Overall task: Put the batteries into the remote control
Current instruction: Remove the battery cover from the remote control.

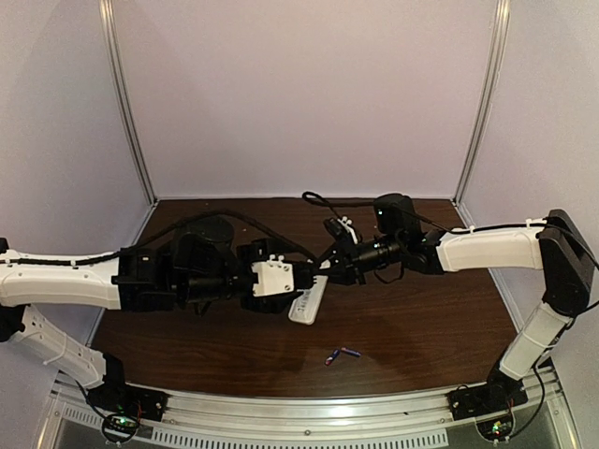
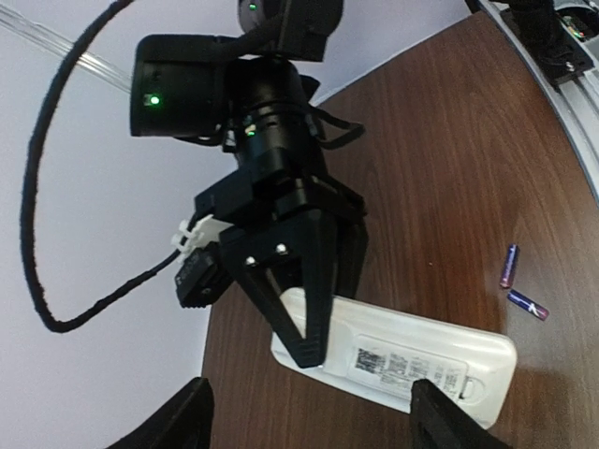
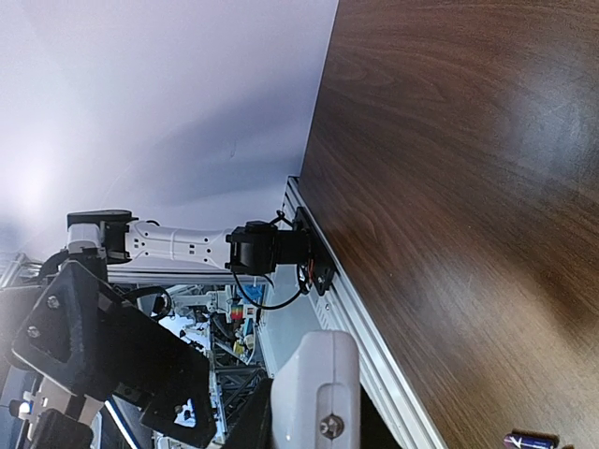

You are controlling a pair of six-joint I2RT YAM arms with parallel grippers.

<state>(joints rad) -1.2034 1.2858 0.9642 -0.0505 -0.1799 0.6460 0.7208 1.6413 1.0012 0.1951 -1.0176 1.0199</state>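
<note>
Left gripper (image 1: 301, 279) hangs with fingers spread wide beside the white remote control (image 2: 421, 355), mid-bench (image 1: 421, 318). Right gripper (image 2: 314, 341) clamps the remote's far end. Two batteries (image 1: 343, 354) lie loose near the front edge.

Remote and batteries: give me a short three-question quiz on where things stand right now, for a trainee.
1. True or false: the batteries are already inside the remote.
2. How many batteries lie loose on the table? A one, B two, C three.
3. Fill in: the right gripper pinches one end of the ___.

Key: 1 false; 2 B; 3 remote.
</note>
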